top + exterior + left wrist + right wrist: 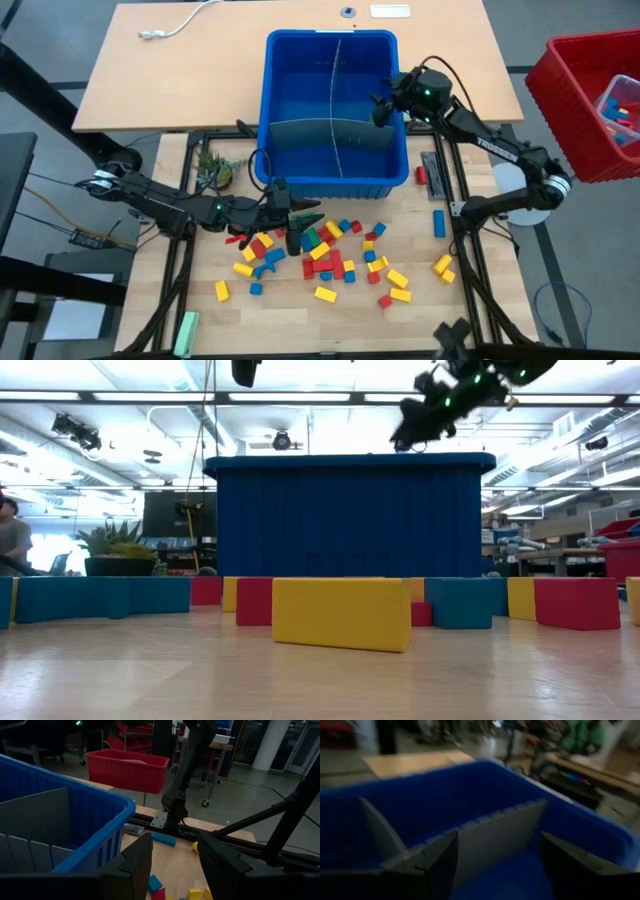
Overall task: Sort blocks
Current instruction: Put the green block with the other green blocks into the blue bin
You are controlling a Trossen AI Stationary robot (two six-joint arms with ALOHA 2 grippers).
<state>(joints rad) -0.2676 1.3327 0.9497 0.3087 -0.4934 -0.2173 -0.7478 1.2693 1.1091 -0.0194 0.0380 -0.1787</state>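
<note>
Several red, yellow, green and blue blocks [330, 255] lie scattered on the wooden table in front of the blue bin [335, 160]; the low view shows them up close, a yellow one [342, 613] nearest. Grey dividers [335, 130] split the bin into compartments. My left gripper [303, 226] hovers level over the left part of the pile, open, with nothing between its fingers [135, 865]. My right gripper [383, 108] hangs above the bin's right rim, pointing into the bin, open and empty [497, 865].
A red crate [590, 100] stands off the table's right side. A small plant [215, 170] sits left of the bin, and a pale green bar [186, 333] lies at the near left corner. Loose blocks lie by the right rail [438, 222]. A white cable [170, 25] lies on the far table.
</note>
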